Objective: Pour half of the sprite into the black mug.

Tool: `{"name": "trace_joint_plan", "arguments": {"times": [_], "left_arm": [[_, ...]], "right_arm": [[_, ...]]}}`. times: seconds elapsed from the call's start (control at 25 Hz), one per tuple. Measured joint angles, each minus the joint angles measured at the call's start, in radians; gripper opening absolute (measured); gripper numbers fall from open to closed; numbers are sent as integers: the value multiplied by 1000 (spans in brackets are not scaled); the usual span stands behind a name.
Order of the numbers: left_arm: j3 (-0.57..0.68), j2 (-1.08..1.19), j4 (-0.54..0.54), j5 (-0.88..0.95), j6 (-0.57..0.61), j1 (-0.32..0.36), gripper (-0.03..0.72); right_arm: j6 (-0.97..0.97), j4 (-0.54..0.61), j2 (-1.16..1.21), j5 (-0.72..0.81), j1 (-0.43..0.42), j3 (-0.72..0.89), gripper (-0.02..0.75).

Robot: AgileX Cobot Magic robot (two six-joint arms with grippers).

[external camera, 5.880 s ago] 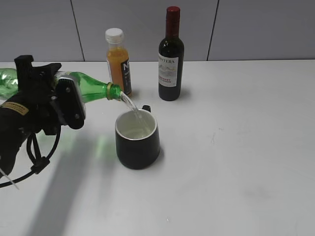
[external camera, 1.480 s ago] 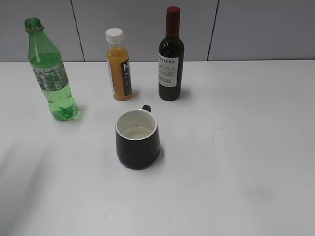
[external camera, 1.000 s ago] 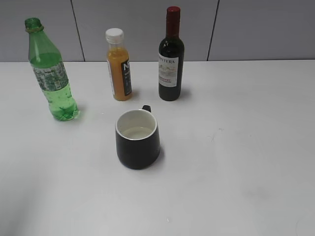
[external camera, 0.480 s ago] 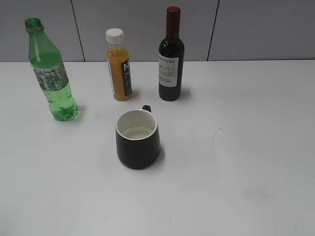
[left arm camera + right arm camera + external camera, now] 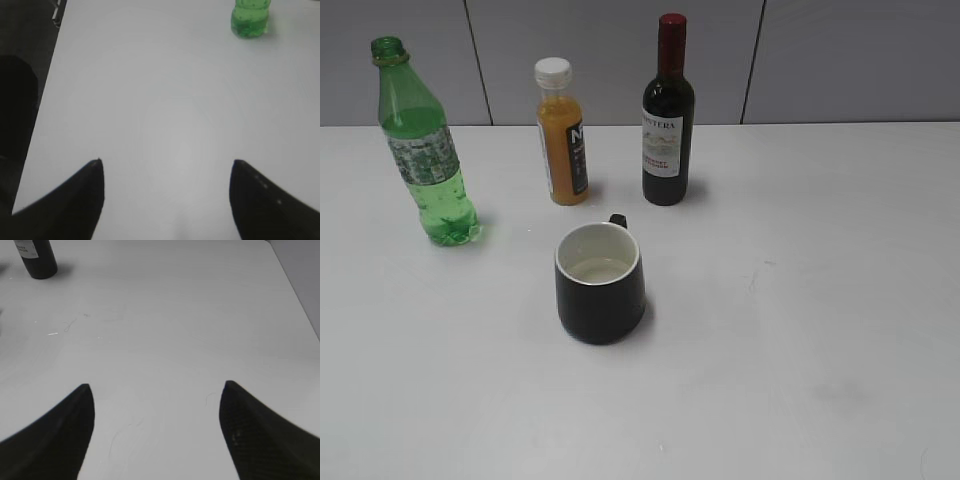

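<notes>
Sprite (image 5: 423, 150) stands upright at the table's (image 5: 800, 300) far left, liquid low, well apart from the black mug (image 5: 600, 283) at centre — pouring looks done, so I'd retreat cleanly. Left gripper (image 5: 167, 172) and right gripper (image 5: 156, 395) hover high, jaws spread wide — both empty.
</notes>
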Motion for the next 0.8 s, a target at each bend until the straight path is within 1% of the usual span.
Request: {"name": "trace_joint_plan", "arguments": {"times": [0.24,0.36,0.52,0.8], "left_arm": [[101,-162,-42,-102,-27,0,594],[140,-229,-60,-106,-30,0,594],[146,-303,-65,-105,-31,0,594],[146,-311,-68,-105,-31,0,594]], "right_arm": [[0,0,0,0,0,0,590],[0,0,0,0,0,0,590],[0,0,0,0,0,1,590],[0,0,0,0,0,2,590]]}}
